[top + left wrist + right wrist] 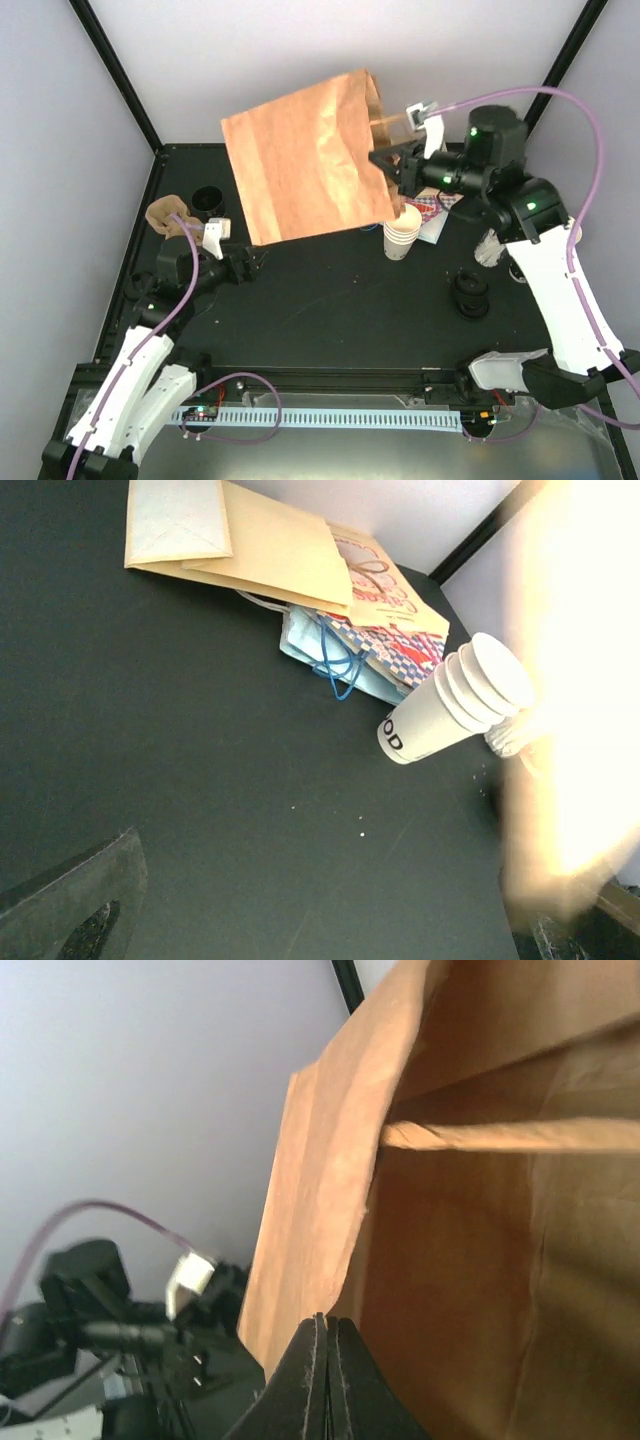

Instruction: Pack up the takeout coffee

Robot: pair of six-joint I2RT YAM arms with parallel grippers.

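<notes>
Two claws: right claw (385,160) pinched shut on the brown bag (300,160) by its rim, aloft at 12 o'clock; left claw (255,262) wide open, empty, at 9 o'clock. No takeout coffee seen, maybe bagged, cannot tell. Next: likely stand bag on table (330,300).

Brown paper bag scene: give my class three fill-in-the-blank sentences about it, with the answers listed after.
1. The brown paper bag is lifted by its rim, pinched by the gripper of the ____ arm.
2. The left gripper, well above the table, has its jaws ____.
3. The loose lids near the stack of cream cups are ____ in colour.
Answers: right; open; black.
</notes>
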